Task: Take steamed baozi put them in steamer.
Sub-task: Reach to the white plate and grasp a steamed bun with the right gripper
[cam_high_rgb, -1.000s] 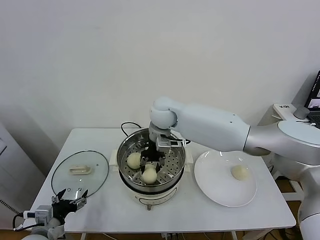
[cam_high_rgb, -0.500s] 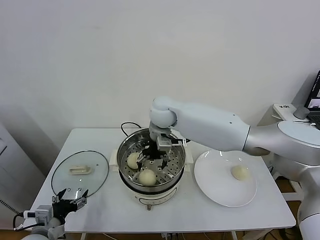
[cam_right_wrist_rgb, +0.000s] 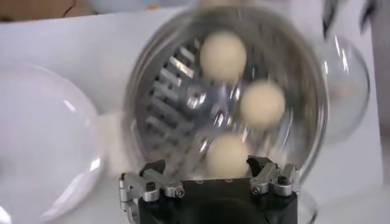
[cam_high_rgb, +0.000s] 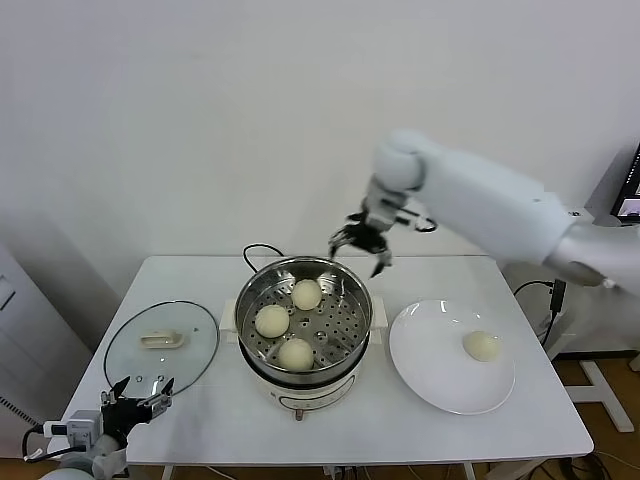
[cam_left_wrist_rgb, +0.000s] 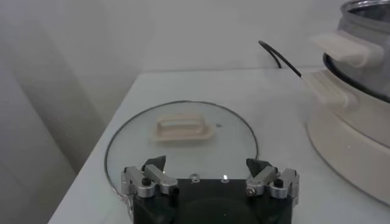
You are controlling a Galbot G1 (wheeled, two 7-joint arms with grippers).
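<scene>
The steamer (cam_high_rgb: 348, 322), a shiny perforated basket on a white base, stands mid-table and holds three steamed baozi (cam_high_rgb: 307, 293) (cam_high_rgb: 271, 320) (cam_high_rgb: 295, 353). One more baozi (cam_high_rgb: 482, 345) lies on the white plate (cam_high_rgb: 440, 375) to its right. My right gripper (cam_high_rgb: 360, 245) hangs open and empty in the air above the steamer's back-right rim. Its wrist view looks down on the steamer (cam_right_wrist_rgb: 152, 91) and the three baozi (cam_right_wrist_rgb: 223, 56), with the right gripper (cam_right_wrist_rgb: 207, 165) open. My left gripper (cam_high_rgb: 140, 392) is parked open and empty at the table's front-left corner.
A round glass lid (cam_high_rgb: 190, 350) with a cream handle (cam_left_wrist_rgb: 181, 129) lies flat left of the steamer, just ahead of the left gripper (cam_left_wrist_rgb: 206, 164). A black cord (cam_high_rgb: 258, 250) runs behind the steamer. A monitor and equipment stand off the table's right edge.
My right gripper opened, let go of a baozi inside the steamer, then rose up and back to the right, out of the basket. The left arm stayed put.
</scene>
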